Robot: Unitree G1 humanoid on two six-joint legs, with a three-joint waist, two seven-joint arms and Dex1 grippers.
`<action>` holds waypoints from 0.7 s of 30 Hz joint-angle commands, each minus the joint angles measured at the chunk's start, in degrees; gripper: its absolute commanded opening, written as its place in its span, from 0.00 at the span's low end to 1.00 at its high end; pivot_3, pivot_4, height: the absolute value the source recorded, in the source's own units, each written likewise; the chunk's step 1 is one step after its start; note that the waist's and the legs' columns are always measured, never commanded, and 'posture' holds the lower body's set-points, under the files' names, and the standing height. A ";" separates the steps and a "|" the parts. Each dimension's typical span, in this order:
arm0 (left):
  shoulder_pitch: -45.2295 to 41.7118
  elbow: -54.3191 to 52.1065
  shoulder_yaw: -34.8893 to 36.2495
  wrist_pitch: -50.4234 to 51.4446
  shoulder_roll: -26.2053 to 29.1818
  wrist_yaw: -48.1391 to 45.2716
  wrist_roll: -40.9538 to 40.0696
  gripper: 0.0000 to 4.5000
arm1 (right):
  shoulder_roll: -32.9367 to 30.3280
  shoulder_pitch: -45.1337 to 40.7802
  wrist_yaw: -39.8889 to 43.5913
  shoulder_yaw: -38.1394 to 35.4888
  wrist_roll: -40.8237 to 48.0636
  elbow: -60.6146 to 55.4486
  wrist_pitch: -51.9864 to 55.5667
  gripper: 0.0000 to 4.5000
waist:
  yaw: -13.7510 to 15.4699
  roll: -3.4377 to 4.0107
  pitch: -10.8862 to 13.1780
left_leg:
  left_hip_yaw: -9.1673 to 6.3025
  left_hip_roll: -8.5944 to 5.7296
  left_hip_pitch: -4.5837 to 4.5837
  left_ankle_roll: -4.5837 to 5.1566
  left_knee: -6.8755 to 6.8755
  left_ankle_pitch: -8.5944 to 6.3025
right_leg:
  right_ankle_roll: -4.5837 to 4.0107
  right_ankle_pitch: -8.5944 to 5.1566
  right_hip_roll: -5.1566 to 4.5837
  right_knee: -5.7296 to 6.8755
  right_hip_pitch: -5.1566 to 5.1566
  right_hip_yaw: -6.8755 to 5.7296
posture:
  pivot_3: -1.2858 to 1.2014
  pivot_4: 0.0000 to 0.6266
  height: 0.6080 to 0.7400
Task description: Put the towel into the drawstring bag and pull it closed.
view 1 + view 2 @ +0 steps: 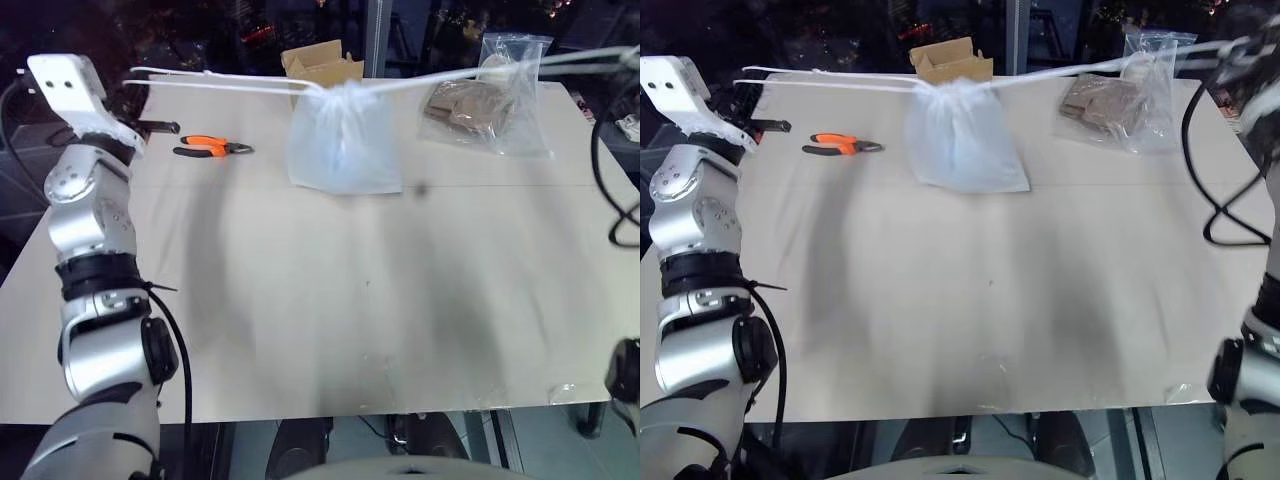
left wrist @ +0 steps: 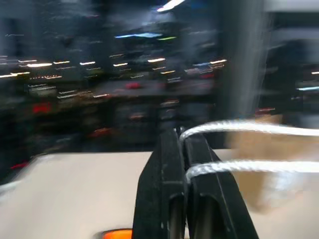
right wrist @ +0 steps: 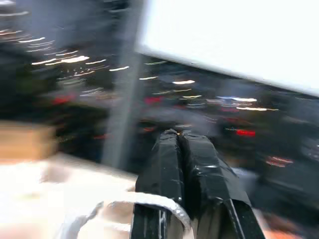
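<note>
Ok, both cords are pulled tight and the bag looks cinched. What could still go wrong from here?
1. The bag hangs from taut cords with the towel inside; more pull could drag it or strain its thin neck.
2. The left gripper and right gripper pinch thin cord, which may slip.
3. The bag could swing into the box or the plastic bag nearby.

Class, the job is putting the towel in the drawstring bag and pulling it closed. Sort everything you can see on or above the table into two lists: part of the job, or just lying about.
Part of the job:
- drawstring bag, mouth cinched
- towel, bluish shape inside the bag
- cords, pulled taut to both sides
- left gripper, shut on cords
- right gripper, shut on cords

Lying about:
- orange pliers
- cardboard box
- clear plastic bag
</note>
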 commanded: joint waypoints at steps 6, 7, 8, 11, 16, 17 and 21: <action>17.81 -15.34 -12.03 8.22 -3.85 -7.32 1.06 0.01 | 0.25 20.76 3.69 16.39 -1.38 -11.64 3.82 0.00 | -0.09 -0.04 0.22 | -0.10 -0.16 0.01 0.54 0.50 -0.28 | 0.07 -0.05 -0.23 0.20 -0.07 0.07 | 0.52 0.24 1.00; 17.53 -15.14 -12.84 8.54 -3.88 -7.51 1.80 0.01 | 0.33 20.27 3.15 18.81 -4.07 -9.91 2.70 0.00 | -0.08 -0.05 0.23 | -0.10 -0.16 0.22 0.54 0.65 -0.28 | -0.14 -0.05 -0.08 0.12 0.19 -0.02 | 0.52 0.24 1.00; 17.57 -15.44 -13.57 10.16 -3.20 -9.16 1.56 0.01 | 0.52 19.92 3.51 20.35 -5.57 -8.53 1.69 0.00 | -0.09 -0.03 0.23 | -0.09 -0.11 0.67 0.53 0.72 -0.28 | -0.23 -0.04 0.00 0.07 0.66 -0.06 | 0.52 0.24 1.00; 19.66 -16.36 -14.19 10.82 0.95 -17.44 0.47 0.12 | -3.39 22.83 11.23 23.90 -6.06 -8.38 0.11 0.20 | -0.12 0.00 0.22 | -0.07 0.05 1.08 0.57 0.70 -0.25 | -0.20 -0.08 -0.13 0.06 0.95 0.00 | 0.52 0.24 1.00; 25.97 -15.81 -13.90 8.81 8.95 -27.36 2.08 0.60 | -10.54 31.45 18.17 20.32 -3.87 -10.41 1.58 0.73 | -0.03 -0.01 0.20 | 0.05 0.07 0.91 0.62 0.74 -0.24 | -0.46 0.08 -0.27 0.08 0.79 0.02 | 0.52 0.24 1.00; 27.96 -15.61 -13.62 8.91 11.02 -29.30 2.35 0.72 | -12.27 34.20 18.79 19.05 -4.68 -10.72 1.62 0.85 | 0.03 -0.01 0.20 | 0.07 0.06 0.80 0.64 0.72 -0.26 | -0.42 0.06 -0.28 0.08 0.67 0.02 | 0.52 0.24 1.00; 34.82 -19.38 -11.29 11.60 16.73 -33.95 0.53 0.99 | -13.87 44.71 23.42 10.12 1.75 -16.49 2.66 1.00 | 0.21 -0.07 0.13 | 0.05 -0.02 0.87 0.64 0.38 -0.42 | -0.05 -0.13 -0.36 0.03 0.66 -0.01 | 0.52 0.24 1.00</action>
